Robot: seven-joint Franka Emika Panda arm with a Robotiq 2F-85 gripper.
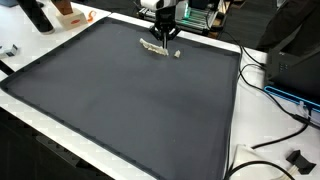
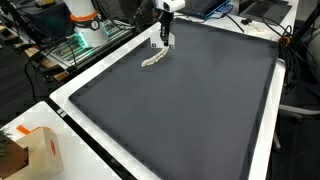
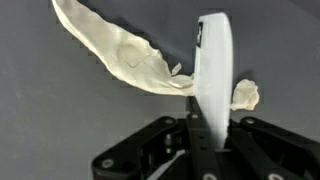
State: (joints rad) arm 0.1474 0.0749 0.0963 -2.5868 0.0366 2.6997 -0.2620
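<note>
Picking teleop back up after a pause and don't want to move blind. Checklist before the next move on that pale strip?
1. Jaws at the pale strip: ok. In the wrist view it runs right up to the white blade.
2. Jaws open or shut: almost shut. Both black fingers show, with the white blade between them.
3. Strip gripped or merely touched: cannot tell. The contact is hidden behind the blade.
4. Strip on the dark mat, inside its edge: ok in both exterior views.
5. Small pale lump on the blade's other side, joined to the strip or loose: loose.
</note>
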